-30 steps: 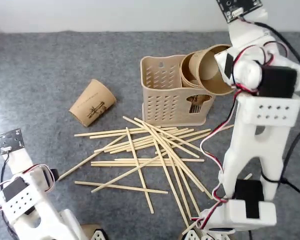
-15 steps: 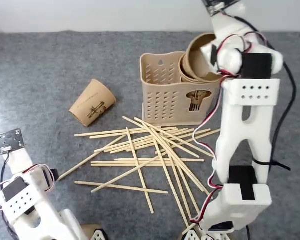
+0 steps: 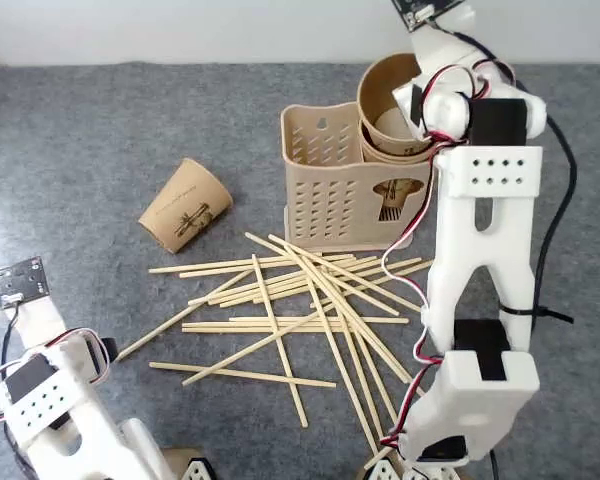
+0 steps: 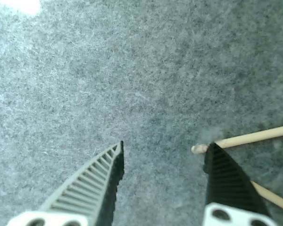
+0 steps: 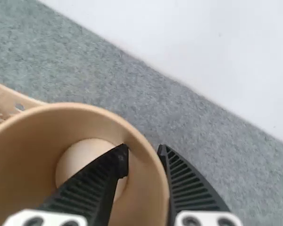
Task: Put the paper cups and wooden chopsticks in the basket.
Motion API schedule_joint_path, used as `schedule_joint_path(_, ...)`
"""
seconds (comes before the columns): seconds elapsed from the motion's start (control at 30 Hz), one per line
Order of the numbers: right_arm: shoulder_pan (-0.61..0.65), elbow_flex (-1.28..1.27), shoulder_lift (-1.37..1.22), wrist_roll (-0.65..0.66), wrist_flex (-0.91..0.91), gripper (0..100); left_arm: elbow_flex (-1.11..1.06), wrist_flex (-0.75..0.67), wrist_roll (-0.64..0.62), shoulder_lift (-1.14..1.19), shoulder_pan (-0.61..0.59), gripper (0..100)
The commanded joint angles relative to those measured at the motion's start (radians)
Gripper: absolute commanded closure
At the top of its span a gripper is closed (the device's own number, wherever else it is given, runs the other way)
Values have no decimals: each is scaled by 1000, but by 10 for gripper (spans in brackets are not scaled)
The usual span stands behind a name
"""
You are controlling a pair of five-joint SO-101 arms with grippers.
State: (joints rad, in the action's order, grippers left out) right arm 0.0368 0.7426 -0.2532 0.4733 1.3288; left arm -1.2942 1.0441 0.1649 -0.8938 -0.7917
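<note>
My right gripper (image 3: 420, 100) (image 5: 142, 153) is part open over the rim of a paper cup (image 3: 385, 110) (image 5: 42, 127), one finger inside and one outside. The cup stands mouth-up in the right compartment of the beige slotted basket (image 3: 325, 195), nested on another cup (image 3: 378, 152). A third paper cup (image 3: 185, 205) lies on its side left of the basket. Several wooden chopsticks (image 3: 300, 310) are scattered in front of the basket. My left gripper (image 4: 165, 153) hangs open over bare carpet, with a chopstick end (image 4: 245, 138) beside one fingertip.
Grey carpet (image 3: 100, 120) covers the table, with a white wall along the far edge. The left arm's base (image 3: 45, 400) sits at the front left corner. The right arm's white body (image 3: 480, 280) stretches along the right side, beside the chopstick pile.
My right arm has swung left with the cup, which went from tilted beside the basket's right end to upright in its right compartment. The left arm has kept still.
</note>
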Motion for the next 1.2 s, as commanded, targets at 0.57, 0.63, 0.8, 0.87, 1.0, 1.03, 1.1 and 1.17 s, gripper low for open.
schedule_joint_path(0.57,-1,41,166,-176,119,667,5,-15,9,-17,5,732)
schedule_joint_path(0.63,2,37,166,-180,120,663,5,-15,9,-17,5,732)
schedule_joint_path(0.8,2,37,166,-180,116,664,5,-15,9,-17,5,732)
schedule_joint_path(0.87,-2,35,166,-178,122,664,5,-15,9,-17,5,732)
schedule_joint_path(1.0,-13,35,168,-175,197,774,5,-15,9,-17,5,732)
schedule_joint_path(1.03,-15,35,171,-175,225,832,5,-15,9,-17,5,732)
schedule_joint_path(1.1,-18,35,176,-172,282,963,5,-15,9,-17,5,732)
schedule_joint_path(1.17,-18,35,176,-133,363,977,5,-15,9,-17,5,732)
